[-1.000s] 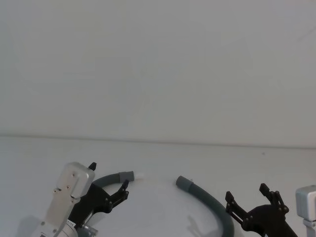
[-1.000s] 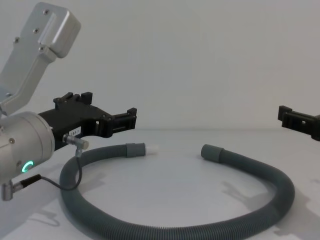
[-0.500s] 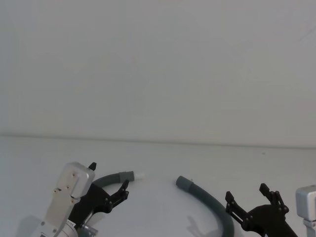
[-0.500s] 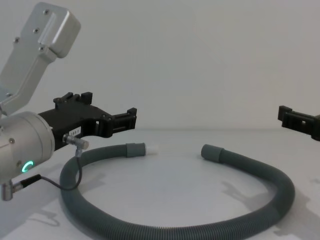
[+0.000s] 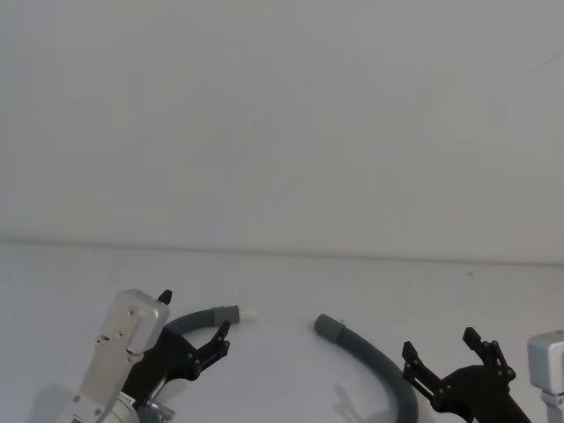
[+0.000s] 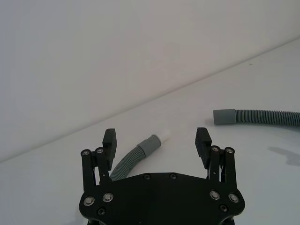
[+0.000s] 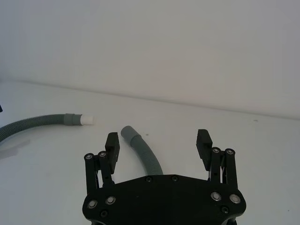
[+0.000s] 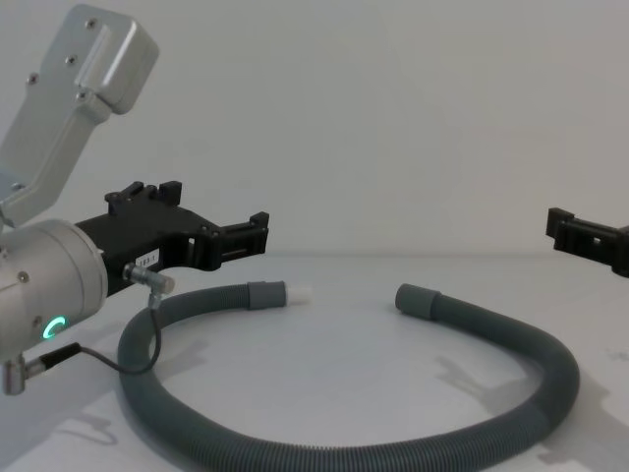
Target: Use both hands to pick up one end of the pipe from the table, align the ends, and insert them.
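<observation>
**A:** Where is everything?

**B:** The long dark-grey corrugated flexible pipe (image 8: pixel 344 457) lies looped on the plain white counter (image 8: pixel 344 364), with its bend on the near side. Its ends face each other across a gap at the far side. The smooth grey collar with a white tip (image 8: pixel 280 293) is on the left and the wider grey open sleeve (image 8: pixel 416 298) on the right.

**A:** And the grippers?

**B:** The left black flat-jawed gripper (image 6: pixel 156 139) hangs above the pipe just behind the collar, spread wide and empty. The right gripper (image 7: pixel 157 139) hovers near the sleeve's run, equally wide, touching nothing.

**A:** How should the pick go?

**B:** I'd lower each gripper square across the pipe, just behind its cuff. That leaves the white tip and the sleeve mouth free. Grip firmly, because the pipe looks springy and may twist, and lift both ends level.
</observation>
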Controlling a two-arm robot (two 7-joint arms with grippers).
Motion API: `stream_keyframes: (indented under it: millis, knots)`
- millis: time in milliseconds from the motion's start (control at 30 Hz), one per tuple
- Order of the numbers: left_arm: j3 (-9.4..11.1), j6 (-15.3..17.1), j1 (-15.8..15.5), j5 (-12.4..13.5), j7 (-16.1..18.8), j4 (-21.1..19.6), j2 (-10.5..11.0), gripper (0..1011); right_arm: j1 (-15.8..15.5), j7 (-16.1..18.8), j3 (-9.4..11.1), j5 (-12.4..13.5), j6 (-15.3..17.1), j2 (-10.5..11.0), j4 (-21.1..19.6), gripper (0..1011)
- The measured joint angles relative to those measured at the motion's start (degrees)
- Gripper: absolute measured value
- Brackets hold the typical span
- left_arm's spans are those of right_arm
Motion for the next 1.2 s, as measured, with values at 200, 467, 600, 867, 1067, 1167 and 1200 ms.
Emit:
stream_keyframes:
  millis: [200, 467, 600, 867, 1067, 1167, 1200]
  knots:
    - [0.0, 0.0, 0.0, 0.0, 0.0, 0.0, 0.0, 1001, 0.0, 0.0, 0.0, 0.0, 0.0, 0.0, 0.0, 1004]
    - [0.0, 0.0, 0.0, 0.0, 0.0, 0.0, 0.0, 1002, 0.0, 0.0, 0.0, 0.0, 0.0, 0.0, 0.0, 1004]
    - [0.0, 0.0, 0.0, 0.0, 0.0, 0.0, 0.0, 1001, 0.0, 0.0, 0.0, 0.0, 0.0, 0.0, 0.0, 1004]
    - [0.0, 0.0, 0.0, 0.0, 0.0, 0.0, 0.0, 1001, 0.0, 0.0, 0.0, 0.0, 0.0, 0.0, 0.0, 1004]
    - [0.0, 0.0, 0.0, 0.0, 0.0, 0.0, 0.0, 1001, 0.0, 0.0, 0.0, 0.0, 0.0, 0.0, 0.0, 1004]
    - [0.0, 0.0, 0.0, 0.0, 0.0, 0.0, 0.0, 1002, 0.0, 0.0, 0.0, 0.0, 0.0, 0.0, 0.0, 1004]
    - [0.0, 0.0, 0.0, 0.0, 0.0, 0.0, 0.0, 1001, 0.0, 0.0, 0.0, 0.0, 0.0, 0.0, 0.0, 1004]
